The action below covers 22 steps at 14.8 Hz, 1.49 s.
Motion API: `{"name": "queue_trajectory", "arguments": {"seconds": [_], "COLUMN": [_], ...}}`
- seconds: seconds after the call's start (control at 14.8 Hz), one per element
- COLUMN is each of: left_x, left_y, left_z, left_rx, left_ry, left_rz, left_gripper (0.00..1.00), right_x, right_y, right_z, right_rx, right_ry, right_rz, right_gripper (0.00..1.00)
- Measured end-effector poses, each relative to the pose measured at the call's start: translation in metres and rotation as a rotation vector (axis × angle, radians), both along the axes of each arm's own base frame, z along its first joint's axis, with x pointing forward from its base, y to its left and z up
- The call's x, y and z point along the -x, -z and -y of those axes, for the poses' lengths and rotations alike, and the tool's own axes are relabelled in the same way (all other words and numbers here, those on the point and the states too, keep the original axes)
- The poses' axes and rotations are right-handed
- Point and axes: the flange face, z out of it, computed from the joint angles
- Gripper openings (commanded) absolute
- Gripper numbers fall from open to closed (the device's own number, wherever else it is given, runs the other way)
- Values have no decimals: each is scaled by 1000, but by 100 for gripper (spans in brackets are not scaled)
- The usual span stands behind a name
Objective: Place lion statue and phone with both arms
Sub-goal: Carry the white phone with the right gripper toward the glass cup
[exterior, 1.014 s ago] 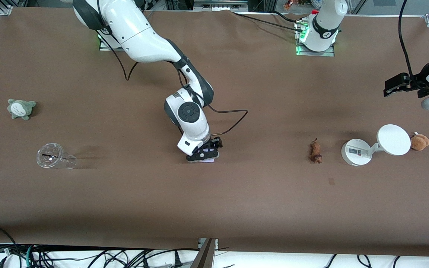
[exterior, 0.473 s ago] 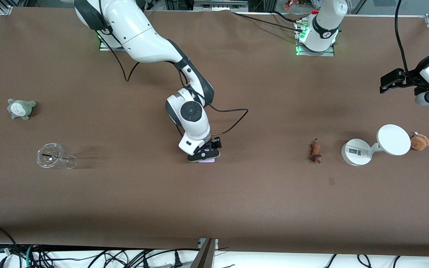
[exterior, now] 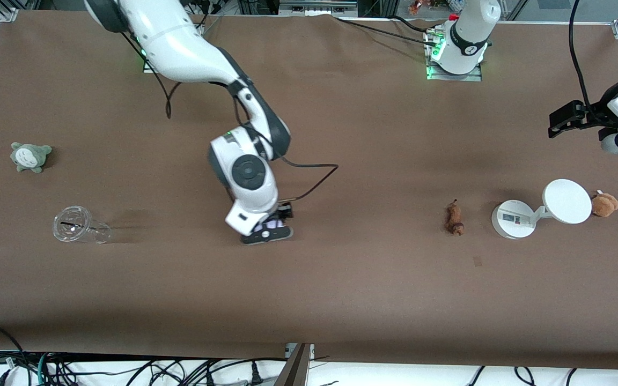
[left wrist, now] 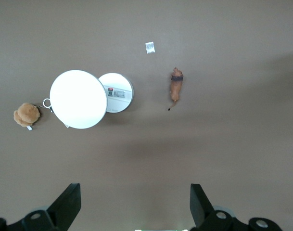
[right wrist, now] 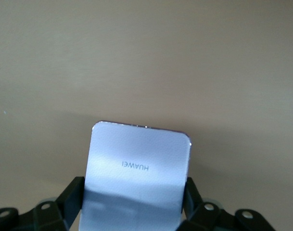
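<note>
Since the earlier frames the right arm has carried its load toward its own end of the surface, so the right gripper (exterior: 267,231) now hangs over the brown surface (exterior: 341,300) at a spot closer to the clear plastic cup (exterior: 79,226) than before. Its fingers (right wrist: 71,195) clamp the phone (right wrist: 135,180) by its two long edges; the pale lavender back faces the wrist camera with a line of lettering across it, and in the front view only a sliver of the phone (exterior: 269,225) shows under the wrist. The phone is held clear of the surface.

Over at the left arm's end, the left gripper (exterior: 561,122) waits up in the air, its fingers (left wrist: 69,204) spread wide with nothing between them. Below it on the surface lies the lion statue (exterior: 454,217), seen from the left wrist too (left wrist: 175,87), apart from both grippers. Just beside the statue, toward the left arm's end, stands the white stand (exterior: 514,219) with its round disc (exterior: 567,201), and a tan plush toy (exterior: 604,203) touches the disc's edge. Near the right arm's end sits a grey-green plush (exterior: 30,156), farther from the front camera than the cup.
</note>
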Motion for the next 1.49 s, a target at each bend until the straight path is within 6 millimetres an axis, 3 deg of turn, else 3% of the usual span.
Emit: {"name": "queue_trajectory", "arguments": {"seconds": [0.2,0.41,0.68,1.08,1.22,1.49], "left_x": [-3,-6,-7,-7,-8,-8], "left_y": [-2,0,0,1,1,1], "left_z": [1,1,2,1,1,1], "left_rx": [0,0,0,0,0,0], "left_ry": [1,2,4,3,3,3], "left_rz": [19,25,26,26,26,25], "left_gripper": [100,100,100,100,100,100], "right_x": [-11,-24,-35,-40,-45,-52], "right_y": [-68,-91,-64,1,15,37], "right_z": [68,143,243,348,370,367], "right_rx": [40,53,60,5,-2,2], "right_ry": [-56,-87,-110,-52,-40,-48], "right_rz": [-100,-141,-201,-171,-148,-98], "right_gripper": [12,12,12,12,12,12]}}
